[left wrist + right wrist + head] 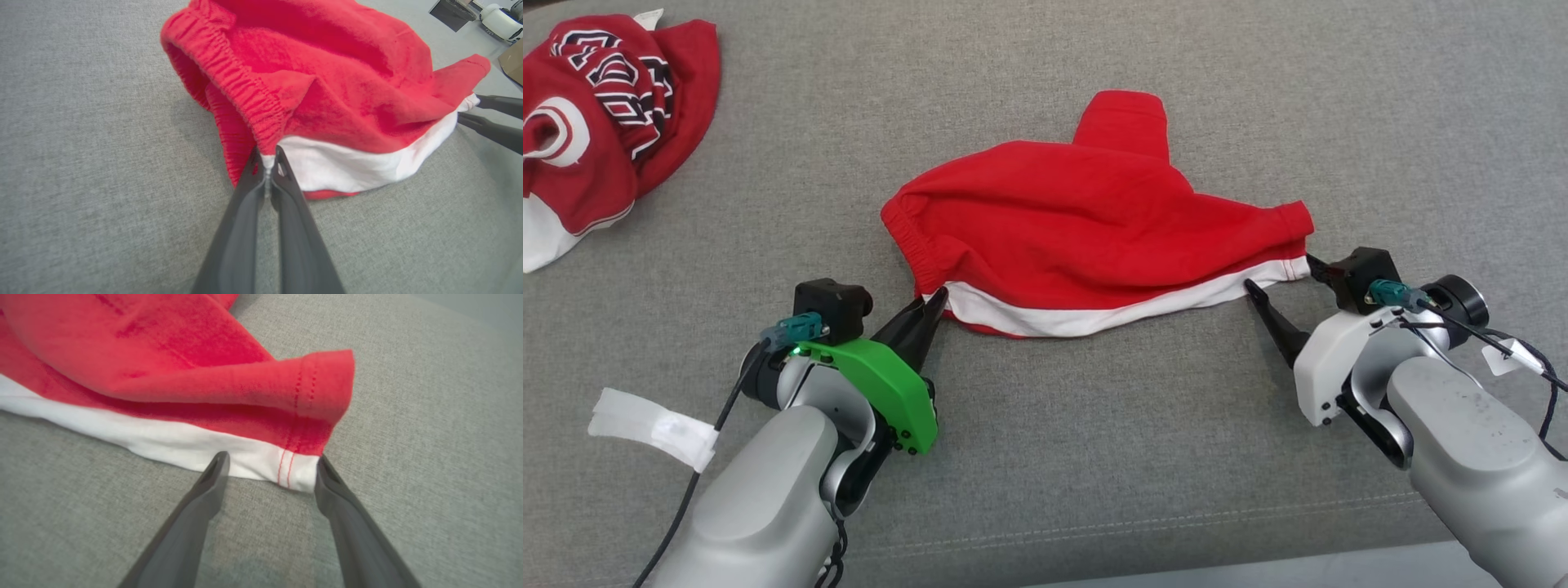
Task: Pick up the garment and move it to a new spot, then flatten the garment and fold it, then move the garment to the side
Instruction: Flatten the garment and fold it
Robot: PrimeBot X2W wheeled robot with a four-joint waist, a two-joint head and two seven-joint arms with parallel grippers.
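Gray upholstered surface (1094, 457) held red shorts (1094, 237), left tool (937, 299) pinching the waistband corner, right tool (1281, 274) spread around the hem corner, jersey (596, 122) well apart.

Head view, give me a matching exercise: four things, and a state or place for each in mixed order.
1. left hand
2. right hand
3. jersey
4. shorts

A. open, at a hem corner
B. crumpled, at the far left
C. shut on a cloth corner
D. spread in the middle

Pairs: 1-C, 2-A, 3-B, 4-D
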